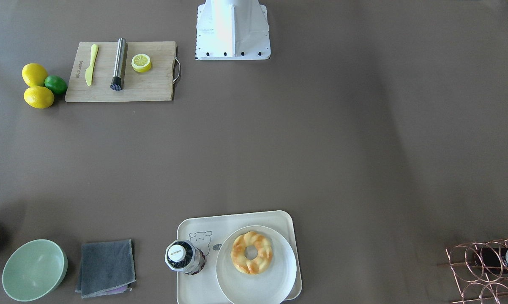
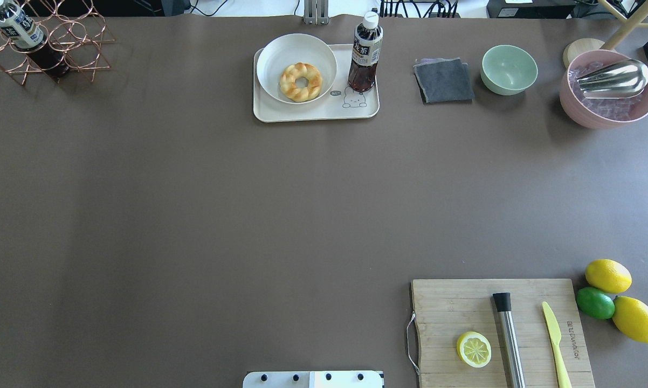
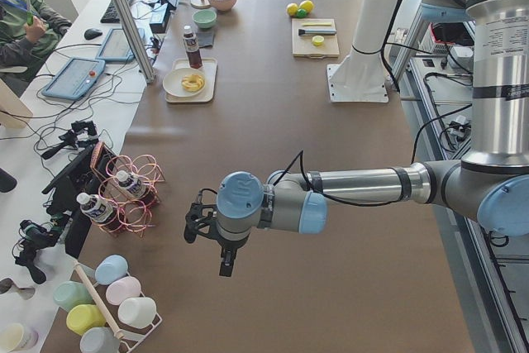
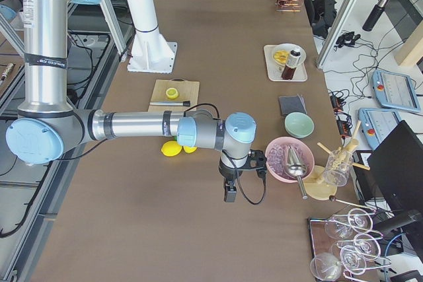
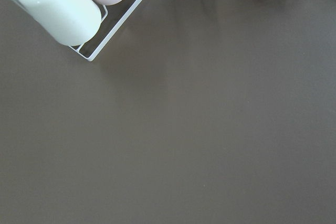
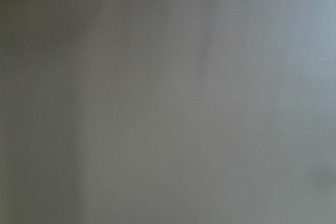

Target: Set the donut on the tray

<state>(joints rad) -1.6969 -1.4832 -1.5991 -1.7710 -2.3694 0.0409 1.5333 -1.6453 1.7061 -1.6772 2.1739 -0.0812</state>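
Near: pale wooden cutting board [image 2: 448, 307] carrying a halved yellow lemon [image 2: 473, 349].
Arms: left gripper [image 3: 226, 262] and right gripper [image 4: 230, 193] hang above the table. Nothing shows in either, and how far each is open cannot be told.
Far: golden-yellow braided ring donut [image 2: 301, 82], lying in a round off-white plate [image 2: 281, 51] that stands on the cream rounded-corner tray [image 2: 313, 112], beside a brown tea bottle [image 2: 365, 54].
Handling: probably pinch one side of the ring, lift clear of the plate's rim, and lower onto the narrow bare strip of tray.
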